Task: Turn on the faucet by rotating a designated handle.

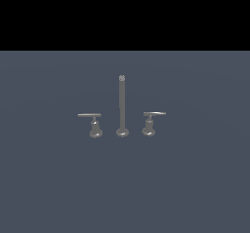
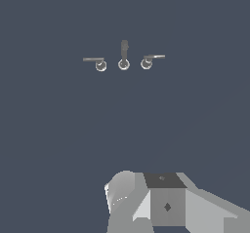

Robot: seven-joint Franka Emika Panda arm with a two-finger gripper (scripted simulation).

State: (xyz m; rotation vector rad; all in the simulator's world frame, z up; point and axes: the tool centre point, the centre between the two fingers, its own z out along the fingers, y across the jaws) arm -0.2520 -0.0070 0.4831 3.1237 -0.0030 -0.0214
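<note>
The grey metal straight-barred lever handle is seen untouched, while the claw's spread cannot be told.

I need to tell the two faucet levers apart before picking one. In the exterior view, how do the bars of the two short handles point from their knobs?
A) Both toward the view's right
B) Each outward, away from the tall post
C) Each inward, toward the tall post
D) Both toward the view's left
B: the handle on the exterior view's left sends its bar leftward, the twin handle sends its bar rightward, each away from the tall post between them.
</note>
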